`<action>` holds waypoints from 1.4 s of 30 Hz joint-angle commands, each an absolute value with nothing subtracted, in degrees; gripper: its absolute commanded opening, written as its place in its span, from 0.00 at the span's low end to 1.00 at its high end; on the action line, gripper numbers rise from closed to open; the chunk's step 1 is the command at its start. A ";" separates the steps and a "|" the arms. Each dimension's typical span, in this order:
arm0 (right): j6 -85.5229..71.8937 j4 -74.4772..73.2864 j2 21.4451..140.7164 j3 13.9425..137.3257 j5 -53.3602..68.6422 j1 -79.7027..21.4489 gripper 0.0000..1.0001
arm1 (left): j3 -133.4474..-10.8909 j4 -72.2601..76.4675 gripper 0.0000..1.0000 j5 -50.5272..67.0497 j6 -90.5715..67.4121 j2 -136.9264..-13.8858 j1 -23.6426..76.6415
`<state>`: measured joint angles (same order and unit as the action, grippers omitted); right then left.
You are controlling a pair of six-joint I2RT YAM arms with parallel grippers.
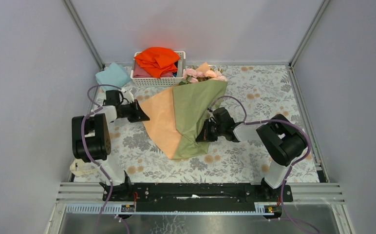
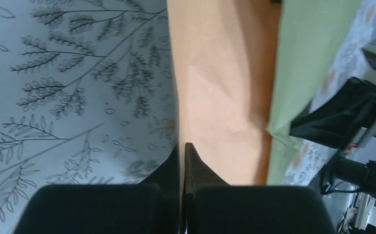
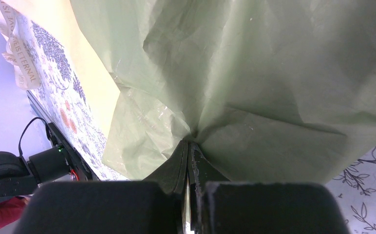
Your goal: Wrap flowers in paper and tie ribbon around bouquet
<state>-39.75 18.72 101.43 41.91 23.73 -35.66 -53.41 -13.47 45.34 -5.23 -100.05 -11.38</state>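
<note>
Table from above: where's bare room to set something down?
Far right, between the paper and the right wall, the table is bare. So is the near strip between the paper's tip and the arm bases. The far left is crowded: basket, blue cloth, left arm.

1 fixed camera looks down from above, well back; 2 wrist cameras face forward, very near; all 3 share the paper (image 1: 196,109).
</note>
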 commanded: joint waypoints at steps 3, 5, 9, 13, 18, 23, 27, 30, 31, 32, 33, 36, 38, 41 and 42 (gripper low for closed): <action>-36.04 12.39 104.83 40.93 19.43 -36.55 0.02 | -56.37 -16.06 0.00 54.00 -4.10 -88.71 -10.74; -35.96 12.39 105.04 41.00 19.68 -36.55 0.03 | -57.74 -17.29 0.00 55.47 -4.30 -85.15 -8.62; -35.44 12.05 106.40 42.01 20.93 -36.54 0.02 | -61.95 -18.81 0.00 54.52 -5.57 -81.01 1.14; -35.58 12.30 107.77 43.11 22.97 -36.53 0.02 | -68.49 -18.56 0.00 51.48 -8.06 -83.78 11.51; -37.28 14.00 109.01 44.23 26.13 -36.50 0.02 | -78.31 -16.35 0.00 48.55 -13.22 -92.98 19.58; -39.33 16.55 108.37 44.24 27.83 -36.54 0.03 | -85.35 -15.32 0.00 44.08 -13.59 -101.19 23.83; -40.31 17.42 108.58 45.23 28.61 -36.53 0.03 | -85.27 -13.48 0.00 41.28 -13.75 -107.43 25.52; -43.28 21.00 108.16 44.18 29.88 -36.53 0.04 | -85.34 -12.59 0.00 39.15 -13.97 -111.86 26.54; -44.38 22.48 107.55 43.49 29.65 -36.54 0.05 | -85.46 -12.50 0.00 38.54 -13.85 -113.18 26.80; -45.77 23.74 106.44 42.64 29.04 -36.54 0.05 | -85.62 -12.45 0.00 37.85 -13.81 -114.45 27.03; -46.31 24.80 105.14 41.79 28.21 -36.55 0.05 | -85.61 -12.27 0.00 37.28 -13.76 -115.47 27.14; -47.32 25.73 100.59 40.08 25.67 -36.48 0.06 | -85.37 -11.50 0.00 35.69 -13.06 -118.20 27.38; -47.29 24.88 98.01 39.80 24.94 -36.56 0.06 | -85.42 -11.34 0.00 34.36 -12.42 -120.06 27.69; -46.71 22.06 94.25 39.84 24.08 -36.49 0.08 | -85.43 -11.39 0.00 32.70 -11.73 -122.32 28.07; -46.30 20.20 92.90 39.96 23.16 -36.51 0.09 | -85.32 -11.37 0.00 32.44 -11.57 -122.95 28.12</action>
